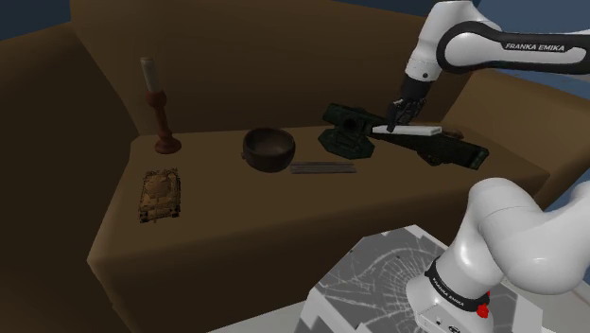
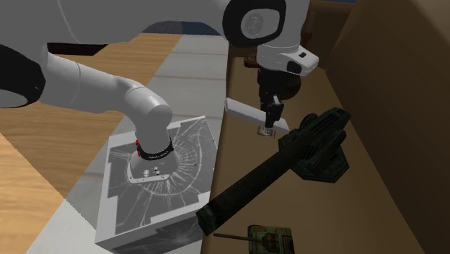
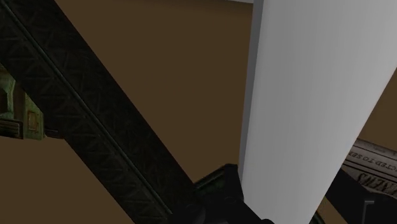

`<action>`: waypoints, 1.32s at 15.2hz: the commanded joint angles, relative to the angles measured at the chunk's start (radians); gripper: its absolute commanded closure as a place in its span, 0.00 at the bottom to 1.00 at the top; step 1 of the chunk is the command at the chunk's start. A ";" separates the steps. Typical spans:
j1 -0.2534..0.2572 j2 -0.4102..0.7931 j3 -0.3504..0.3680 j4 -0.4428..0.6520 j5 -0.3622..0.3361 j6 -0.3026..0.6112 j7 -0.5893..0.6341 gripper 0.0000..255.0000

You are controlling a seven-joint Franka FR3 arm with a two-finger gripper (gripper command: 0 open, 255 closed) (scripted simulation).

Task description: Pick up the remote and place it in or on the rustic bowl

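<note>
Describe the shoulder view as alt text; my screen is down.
The black gripper holds the white remote over a dark green cannon model, to the right of the dark bowl on a brown surface. Further left are a candlestick and a small toy tank.

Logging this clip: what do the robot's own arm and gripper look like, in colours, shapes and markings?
The arm is built of rounded, glossy white links with dark joints. A black band on the upper link reads FRANKA EMIKA in white. A similar lettered dark ring circles the base link, with a small red mark beside it. The gripper is all black, with two slim fingers.
</note>
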 commanded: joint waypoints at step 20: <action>0.407 0.656 -0.052 0.392 0.424 0.156 0.136 1.00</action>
